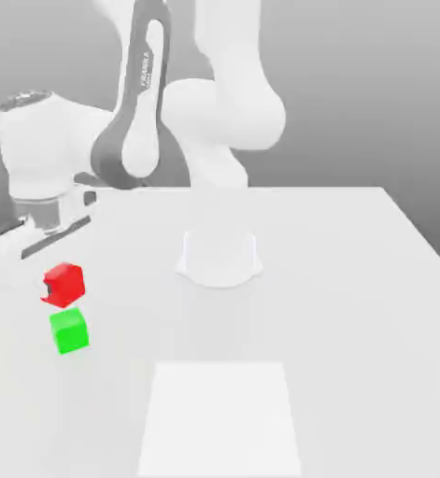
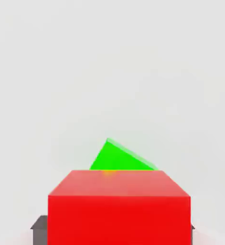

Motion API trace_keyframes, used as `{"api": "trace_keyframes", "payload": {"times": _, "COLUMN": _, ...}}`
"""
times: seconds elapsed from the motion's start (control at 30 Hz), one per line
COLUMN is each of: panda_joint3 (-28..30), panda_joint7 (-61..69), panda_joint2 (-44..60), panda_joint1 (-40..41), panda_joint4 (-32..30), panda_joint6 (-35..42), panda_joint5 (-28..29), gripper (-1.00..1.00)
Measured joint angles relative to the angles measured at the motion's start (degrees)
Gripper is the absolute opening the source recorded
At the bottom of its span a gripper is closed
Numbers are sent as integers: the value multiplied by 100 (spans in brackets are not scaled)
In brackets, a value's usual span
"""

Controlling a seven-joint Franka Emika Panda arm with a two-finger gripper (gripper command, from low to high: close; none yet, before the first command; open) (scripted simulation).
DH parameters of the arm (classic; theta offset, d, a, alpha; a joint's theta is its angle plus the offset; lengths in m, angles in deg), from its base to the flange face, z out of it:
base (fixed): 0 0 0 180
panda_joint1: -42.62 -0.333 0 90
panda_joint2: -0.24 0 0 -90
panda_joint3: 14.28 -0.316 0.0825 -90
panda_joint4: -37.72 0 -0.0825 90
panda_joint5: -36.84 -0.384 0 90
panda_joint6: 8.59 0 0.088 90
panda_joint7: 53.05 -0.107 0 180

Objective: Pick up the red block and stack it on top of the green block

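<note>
From the exterior view, my arm (image 1: 144, 103) reaches over to that view's left, and my hand (image 1: 38, 177) hangs above the near-left part of the white worktop (image 1: 354, 280). My jaws (image 1: 57, 291) are drawn in narrow and clamped on the red block (image 1: 63, 284), which sits lifted clear of the worktop, its edges turned a little askew. A dark fingertip (image 1: 46, 297) shows at the block's lower left side. The green block (image 1: 69, 331) rests on the worktop just below the red block as that view shows it, close to it, with a thin gap between the two. A round white base (image 1: 220, 257) stands at the middle of the worktop, well apart from both blocks, and a paler square patch (image 1: 221, 415) lies on the surface toward the near edge.

From the hand view, the red block (image 2: 118, 208) sits large and close, square to the camera, pinched between my fingers (image 2: 39, 228), whose dark tips peek out at either lower side. Beyond its far edge, the green block (image 2: 120, 158) shows as a slanted wedge, turned at an angle to the red one and partly hidden by it. The plain worktop (image 2: 109, 72) spreads out pale behind them.
</note>
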Motion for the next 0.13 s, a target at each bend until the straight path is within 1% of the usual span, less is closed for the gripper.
{"api": "trace_keyframes", "payload": {"times": 0.03, "panda_joint3": -83, "panda_joint7": 86, "panda_joint2": 208, "panda_joint1": 54, "panda_joint4": 8, "panda_joint6": -196, "panda_joint5": -130, "gripper": -100}}
{"api": "trace_keyframes", "payload": {"times": 0.07, "panda_joint3": -124, "panda_joint7": 170, "panda_joint2": 360, "panda_joint1": 62, "panda_joint4": 13, "panda_joint6": -341, "panda_joint5": -250, "gripper": 100}}
{"api": "trace_keyframes", "payload": {"times": 0.13, "panda_joint3": -124, "panda_joint7": 170, "panda_joint2": 360, "panda_joint1": 59, "panda_joint4": 13, "panda_joint6": -341, "panda_joint5": -250, "gripper": 100}}
